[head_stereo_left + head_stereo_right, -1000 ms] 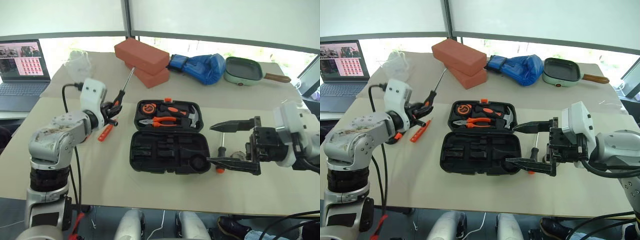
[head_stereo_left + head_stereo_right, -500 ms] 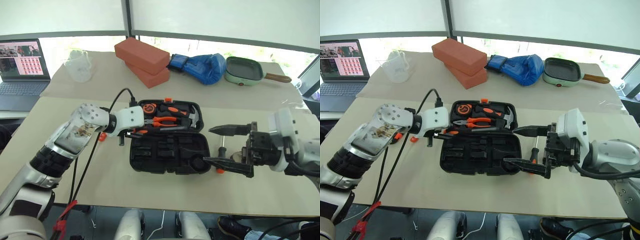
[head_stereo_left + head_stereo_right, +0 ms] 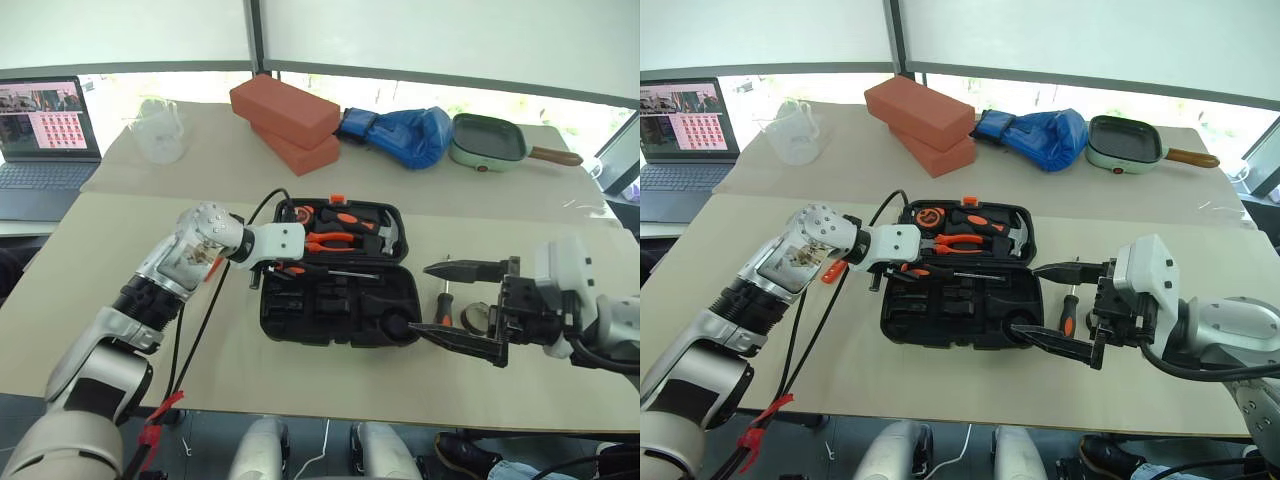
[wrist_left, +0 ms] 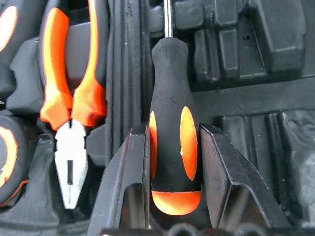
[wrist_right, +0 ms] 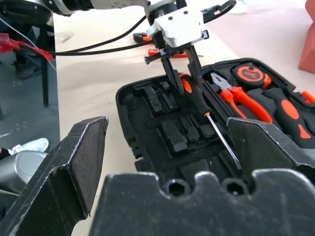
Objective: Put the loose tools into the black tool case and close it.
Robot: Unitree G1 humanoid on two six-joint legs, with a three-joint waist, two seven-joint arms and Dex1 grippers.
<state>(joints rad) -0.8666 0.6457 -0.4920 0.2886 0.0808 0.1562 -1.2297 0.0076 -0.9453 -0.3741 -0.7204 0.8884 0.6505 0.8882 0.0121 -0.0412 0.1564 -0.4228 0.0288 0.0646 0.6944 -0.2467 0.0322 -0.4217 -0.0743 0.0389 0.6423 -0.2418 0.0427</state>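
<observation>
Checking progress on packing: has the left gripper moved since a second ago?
Yes. The left gripper, shut on a screwdriver, has swung from near the bricks rightward and down over the case.

Head views: table looked down on from above.
Wrist views: black tool case (image 5: pixel 167 128) shared, left seen closer.

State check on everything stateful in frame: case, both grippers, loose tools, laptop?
Black plastic clamshell tool case: open, lying flat.
Left gripper: shut on the orange-and-black screwdriver, shaft over the case's hinge.
Right gripper: open, holding nothing, right of the case.
Second orange-and-black screwdriver: loose on the table, right of the case.
Orange-handled pliers: seated in the case.
Laptop: open, screen lit.
</observation>
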